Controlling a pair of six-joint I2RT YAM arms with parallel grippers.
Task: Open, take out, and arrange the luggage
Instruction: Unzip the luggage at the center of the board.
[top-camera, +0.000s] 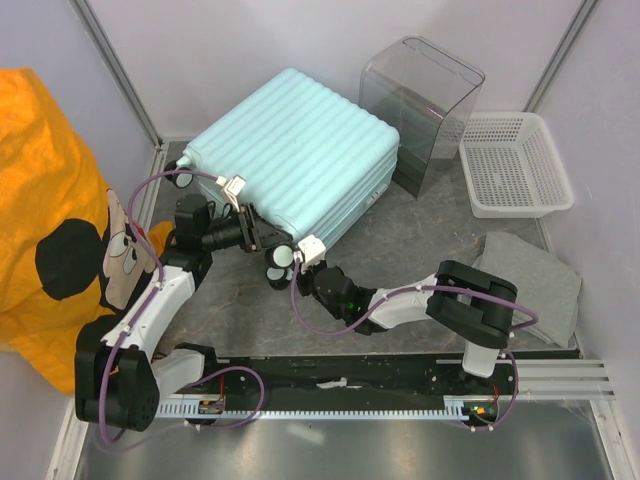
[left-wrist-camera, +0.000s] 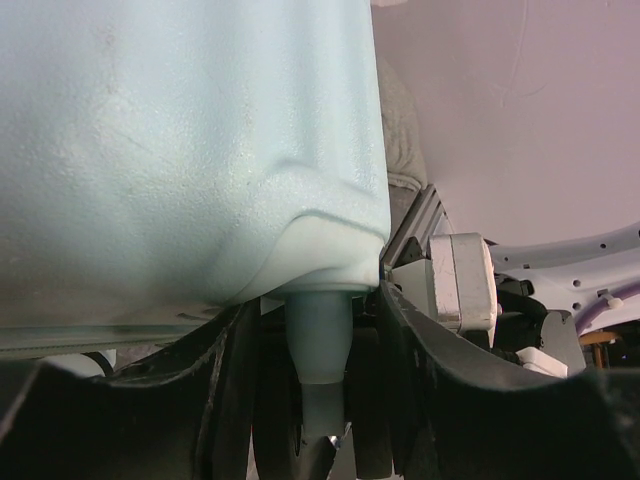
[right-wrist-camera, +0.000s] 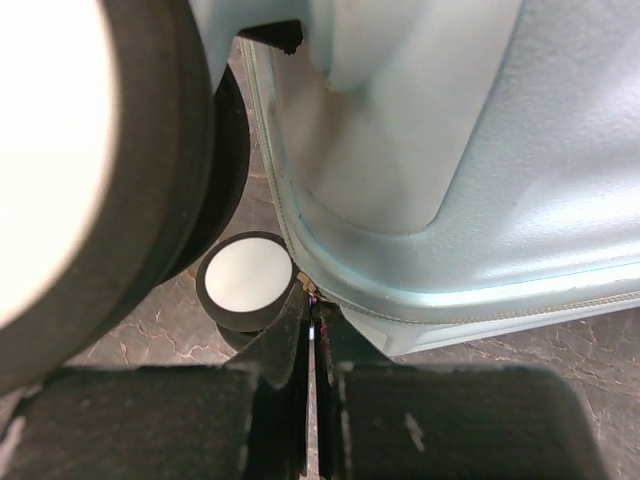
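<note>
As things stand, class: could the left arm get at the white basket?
Probably not: the basket sits at the far right, and the luggage and right arm lie between it and the left gripper.

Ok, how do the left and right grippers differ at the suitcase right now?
The left gripper has its jaws apart, straddling a wheel stem of the luggage and seemingly clamped there; the right gripper has its jaws fully shut. The left gripper sits under a shell corner; the right gripper's tips meet at the zipper seam, beside a wheel. Shared: both work the luggage's near, wheeled end.
</note>
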